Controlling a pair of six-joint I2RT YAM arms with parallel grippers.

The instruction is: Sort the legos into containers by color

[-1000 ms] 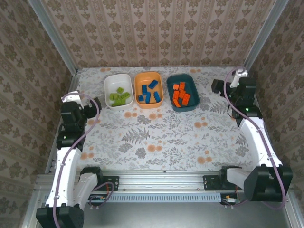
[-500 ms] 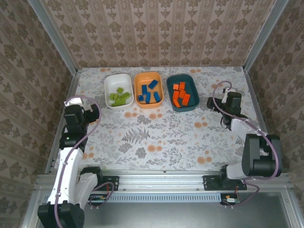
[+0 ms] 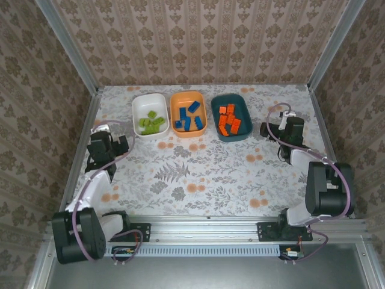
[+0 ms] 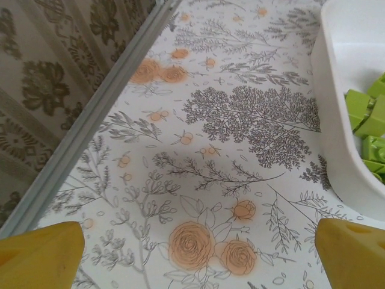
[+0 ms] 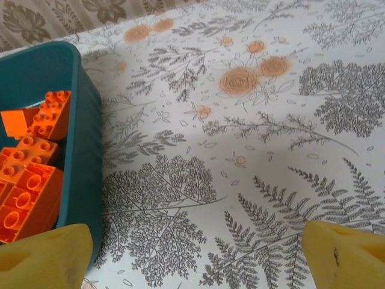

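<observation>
White plastic forms the leftmost of three shallow bowls that stand side by side in a row toward the far edge of the flower-printed counter (image 3: 198, 174). This white bowl (image 3: 146, 105) holds the lime green legos (image 3: 150, 123), the orange bowl (image 3: 180, 101) in the middle holds the blue legos (image 3: 188, 118), and the dark teal bowl (image 3: 239, 101) on the right holds the orange legos (image 3: 229, 119). Every brick in sight lies inside a bowl. The left claw (image 3: 124, 145) sits low over the counter near the metal rail (image 4: 90, 120) along the left wall, nearer than the white bowl and to its left, apart from it. Its yellow fingertips (image 4: 39, 256) stand wide apart with the patterned counter between them. In its wrist view the white bowl's wall fills the right edge, with green bricks inside. The right claw (image 3: 268, 129) is low too, just right of the dark teal bowl and not touching it, its two fingers spread wide and gripping nothing. Its wrist view catches the teal bowl's corner at the left, with orange bricks piled inside.
</observation>
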